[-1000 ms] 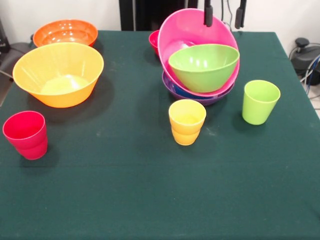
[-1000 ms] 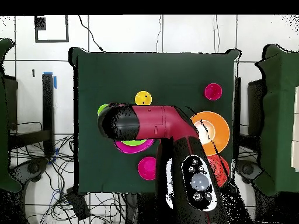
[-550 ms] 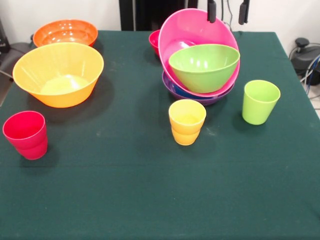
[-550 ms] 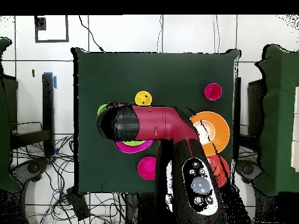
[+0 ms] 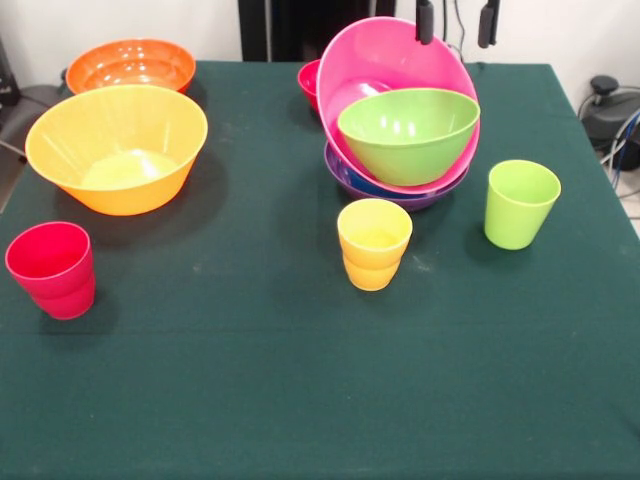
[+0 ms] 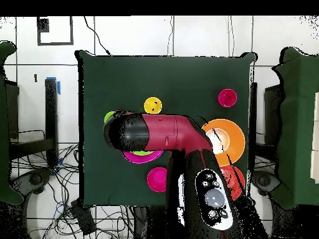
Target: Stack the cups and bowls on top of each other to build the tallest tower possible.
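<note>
The tower (image 5: 400,130) stands toward the desk's (image 5: 300,400) far edge. Its purple bowl (image 5: 345,175) is lowest, with a sliver of blue showing just above its rim. The large pink bowl (image 5: 375,60) leans in it, tipped up on edge rather than seated flat, probably because the lime green bowl (image 5: 407,133) nested in its lower side props it.

Above the pink bowl's top rim the pincer (image 5: 456,22) hangs released, its two tips apart and holding nothing, so the stack rests by itself.

Just in front of the tower sits the yellow cup (image 5: 374,243), upright. To the tower's right is the lime green cup (image 5: 520,203), to its far left the light orange bowl (image 5: 118,147), with the red-orange bowl (image 5: 131,65) beyond it. The red cup (image 5: 52,268) stands well apart at front left. A small red bowl (image 5: 309,80) peeks from behind the pink one.
</note>
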`<state>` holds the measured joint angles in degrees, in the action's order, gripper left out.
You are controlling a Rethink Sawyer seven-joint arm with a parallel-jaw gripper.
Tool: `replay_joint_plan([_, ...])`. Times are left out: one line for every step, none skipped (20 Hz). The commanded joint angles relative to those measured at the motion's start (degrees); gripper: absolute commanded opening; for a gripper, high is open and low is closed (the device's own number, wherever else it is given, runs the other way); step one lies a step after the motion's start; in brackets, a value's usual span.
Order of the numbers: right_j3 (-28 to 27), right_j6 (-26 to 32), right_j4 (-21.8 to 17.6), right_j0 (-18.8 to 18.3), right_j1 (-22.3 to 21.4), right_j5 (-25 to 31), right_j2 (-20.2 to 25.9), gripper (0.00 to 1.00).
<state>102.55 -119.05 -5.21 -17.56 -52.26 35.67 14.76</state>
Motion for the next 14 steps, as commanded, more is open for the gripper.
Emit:
replay_joint_plan([4.52, -3.16, 1.47, -1.71, 0.13, -1.66, 1.34, 1.0])
replay_joint_plan([4.32, -2.8, 1.49, -1.85, -0.1, -1.08, 1.33, 1.0])
replay_joint_plan([3.88, -2.51, 1.27, -1.88, -0.03, -0.63, 1.18, 1.0])
replay_joint_plan([3.57, -2.11, 1.04, -2.07, 0.19, -0.5, 1.16, 1.0])
replay_joint_plan([3.33, -1.71, 0.84, -2.33, 0.47, -0.49, 1.2, 1.0])
replay_joint_plan([3.2, -1.3, 0.71, -2.65, 0.61, -0.44, 1.34, 1.0])
replay_joint_plan([3.06, -0.88, 0.58, -2.96, 0.74, -0.39, 1.48, 1.0])
replay_joint_plan([2.94, -0.5, 0.55, -3.27, 0.69, -0.06, 1.61, 1.0])
replay_joint_plan([2.87, -0.2, 0.6, -3.57, 0.51, 0.4, 1.75, 1.0])
replay_joint_plan([2.68, 0.08, 0.68, -3.8, 0.31, 0.98, 1.9, 1.0])
replay_joint_plan([2.64, 0.35, 0.85, -4.12, 0.03, 1.52, 2.08, 1.0])
replay_joint_plan([2.76, 0.59, 1.07, -4.43, -0.39, 1.99, 2.28, 1.0])
replay_joint_plan([3.02, 0.96, 1.38, -4.93, -0.83, 2.35, 2.58, 1.0])
replay_joint_plan([3.33, 1.36, 1.74, -5.44, -1.37, 2.83, 2.9, 1.0])
